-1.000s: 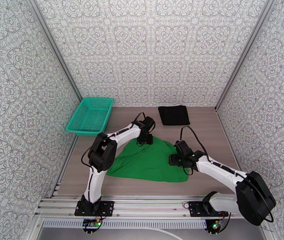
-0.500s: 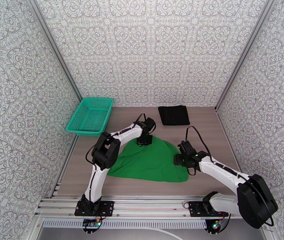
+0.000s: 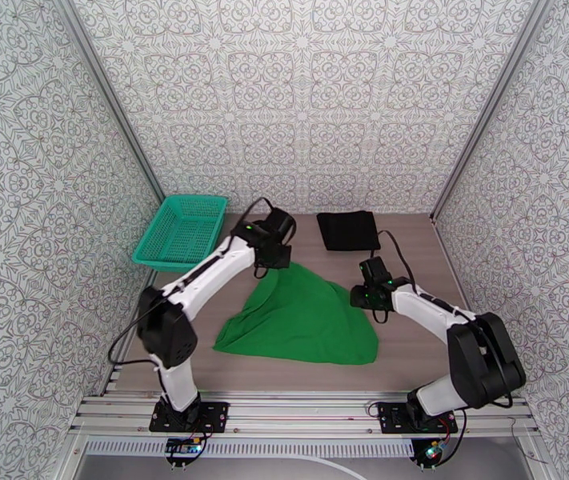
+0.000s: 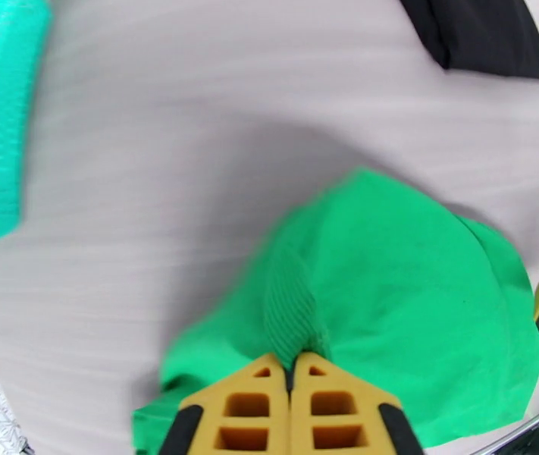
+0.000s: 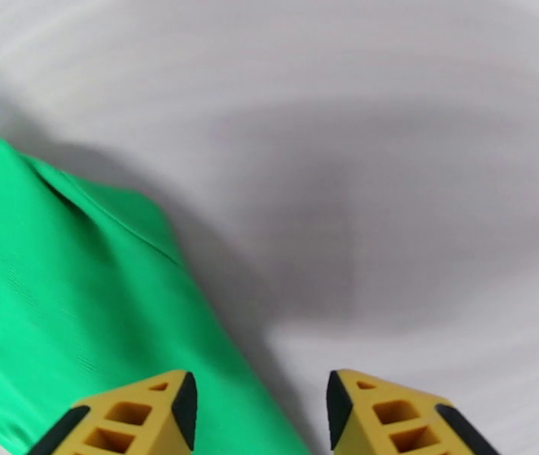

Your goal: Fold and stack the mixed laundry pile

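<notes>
The bright green T-shirt [image 3: 300, 318] lies spread in the middle of the table, its far edge drawn up into a peak. My left gripper [image 3: 274, 264] is shut on that peak; in the left wrist view the yellow fingers [image 4: 258, 407] pinch the ribbed collar of the green T-shirt [image 4: 390, 297]. The black garment [image 3: 348, 230] lies folded at the back, also at the top of the left wrist view [image 4: 481, 32]. My right gripper [image 3: 362, 300] stands open over the shirt's right edge [image 5: 64, 297], nothing between its fingertips [image 5: 148, 418].
A teal mesh basket [image 3: 182, 231] stands at the back left, next to the left arm's elbow. Patterned walls close in three sides. Bare table lies right of the shirt [image 5: 390, 221] and between the basket and the shirt [image 4: 163, 145].
My left gripper has shut on the shirt's far edge and pulled it up and back to the left. The right gripper has moved back along the shirt's right edge, its jaws narrowing.
</notes>
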